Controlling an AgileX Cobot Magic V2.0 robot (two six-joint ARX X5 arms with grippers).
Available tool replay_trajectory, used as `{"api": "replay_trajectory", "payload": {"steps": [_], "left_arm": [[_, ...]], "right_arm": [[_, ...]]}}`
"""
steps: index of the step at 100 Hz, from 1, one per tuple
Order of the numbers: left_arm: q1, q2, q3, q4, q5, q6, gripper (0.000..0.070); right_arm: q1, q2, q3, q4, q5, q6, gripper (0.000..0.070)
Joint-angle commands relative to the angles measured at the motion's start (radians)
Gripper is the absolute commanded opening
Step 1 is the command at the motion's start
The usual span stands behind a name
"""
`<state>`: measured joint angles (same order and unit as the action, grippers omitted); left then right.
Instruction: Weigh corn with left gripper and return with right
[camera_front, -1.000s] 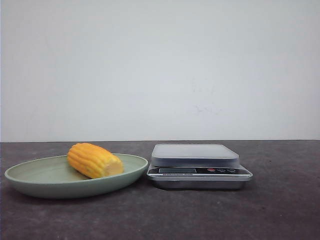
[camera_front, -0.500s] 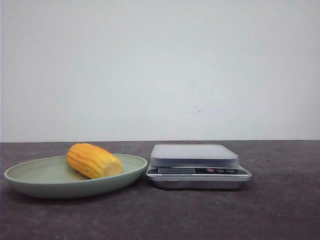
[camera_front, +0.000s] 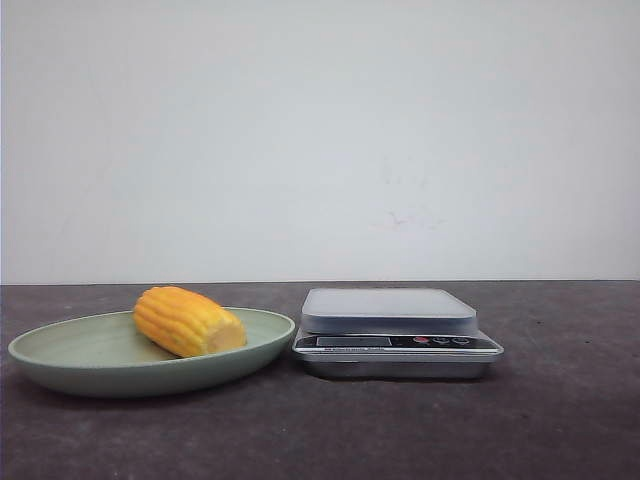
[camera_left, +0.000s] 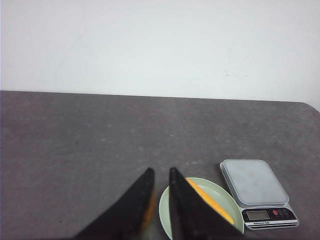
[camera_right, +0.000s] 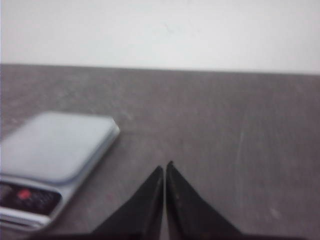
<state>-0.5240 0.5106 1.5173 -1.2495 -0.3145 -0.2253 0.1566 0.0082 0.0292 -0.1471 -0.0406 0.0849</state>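
The corn (camera_front: 190, 321) lies on its side in a pale green plate (camera_front: 60, 350) at the table's left. It also shows in the left wrist view (camera_left: 212, 202), partly hidden behind one finger. My left gripper (camera_left: 160, 172) hangs high above the table, back from the plate. Its two black fingers stand a narrow gap apart with nothing between them. My right gripper (camera_right: 164, 167) is shut and empty, over bare table beside the scale (camera_right: 55, 145). Neither gripper shows in the front view.
A silver kitchen scale (camera_front: 395, 330) with a grey weighing platform stands right of the plate, almost touching it, and also shows in the left wrist view (camera_left: 255, 182). The dark grey table (camera_front: 560, 420) ends at a white wall behind.
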Motion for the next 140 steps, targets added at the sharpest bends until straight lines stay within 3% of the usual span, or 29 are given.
{"api": "replay_trajectory", "payload": {"steps": [1,28,140], "left_arm": [[-0.005,0.007,0.019,0.009,0.0,-0.004,0.0004],[-0.005,0.007,0.021,0.01,0.0,-0.004,0.0004],[-0.005,0.007,0.021,0.01,0.0,-0.004,0.0004]], "right_arm": [[-0.002,-0.005,-0.011,0.012,-0.019,0.023,0.0],[0.011,-0.005,-0.016,-0.033,0.019,0.039,0.0],[0.034,-0.005,-0.016,-0.007,0.015,0.03,0.0]]}}
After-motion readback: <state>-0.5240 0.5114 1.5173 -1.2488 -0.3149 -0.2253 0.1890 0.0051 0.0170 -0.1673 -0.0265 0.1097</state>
